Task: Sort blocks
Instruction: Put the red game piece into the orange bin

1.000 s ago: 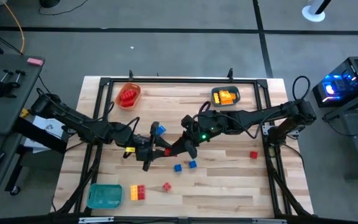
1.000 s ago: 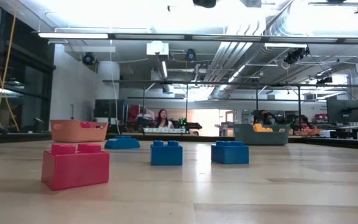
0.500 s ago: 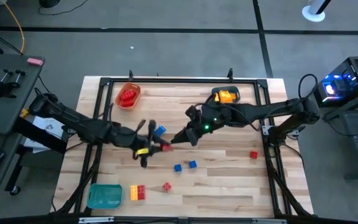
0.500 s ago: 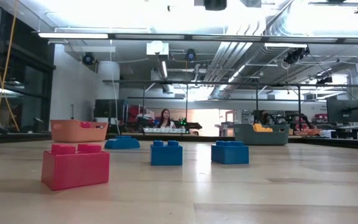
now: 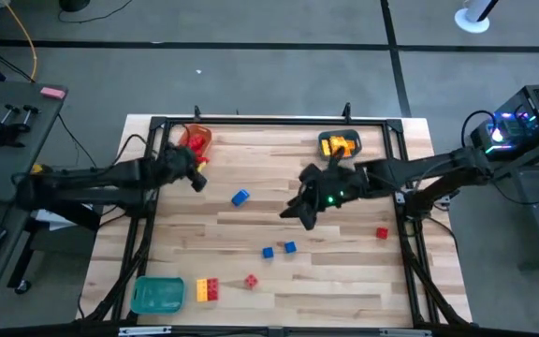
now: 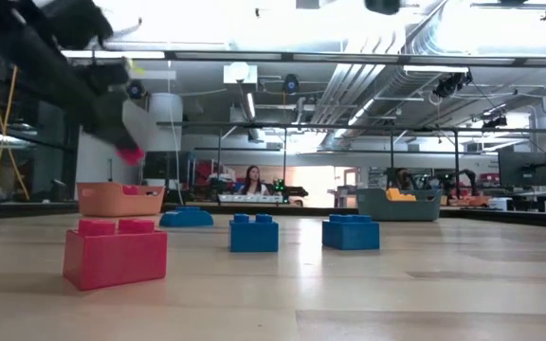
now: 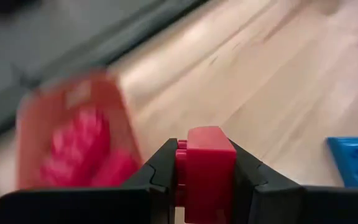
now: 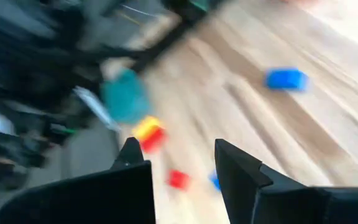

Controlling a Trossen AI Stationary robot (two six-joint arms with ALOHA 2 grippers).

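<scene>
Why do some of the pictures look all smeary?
Left wrist view: the orange tray and table smear with motion, while the red block in the left gripper stays sharp. Right wrist view: everything past the empty, open right gripper streaks. Low view: the arm at upper left is smeared.

Pale wood-plank table (image 5: 344, 290). On it: orange tray (image 5: 198, 139) just beside left gripper (image 5: 197, 175); grey tray (image 5: 339, 144) near right gripper (image 5: 305, 212); green tray (image 5: 157, 295), loose blocks (image 5: 278, 250) well apart from both.
</scene>
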